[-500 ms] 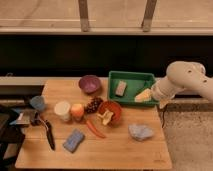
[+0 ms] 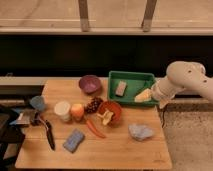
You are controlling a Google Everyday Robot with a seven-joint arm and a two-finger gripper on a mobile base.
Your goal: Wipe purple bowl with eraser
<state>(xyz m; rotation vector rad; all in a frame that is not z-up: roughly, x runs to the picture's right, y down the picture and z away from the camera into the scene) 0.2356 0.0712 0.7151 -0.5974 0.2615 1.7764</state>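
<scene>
The purple bowl point(image 2: 90, 83) stands upright at the back of the wooden table point(image 2: 120, 152), left of a green tray point(image 2: 134, 76). The pale grey-tan eraser point(image 2: 120, 89) lies flat inside the tray, with a yellow finger of my open gripper to its right. My white arm point(image 2: 184, 78) reaches in from the right. My gripper point(image 2: 161, 100) is at its end, by the tray's right edge. It is about a tray's width right of the eraser and well apart from the bowl.
An orange-red bowl point(image 2: 110, 111) holding a pale object stands mid-table, beside dark grapes point(image 2: 93, 105), an orange fruit point(image 2: 77, 110) and a white cup point(image 2: 62, 110). A blue cup point(image 2: 37, 103), black tool point(image 2: 47, 132), blue sponge point(image 2: 74, 140), red-orange stick point(image 2: 95, 129) and crumpled cloth point(image 2: 140, 132) lie around.
</scene>
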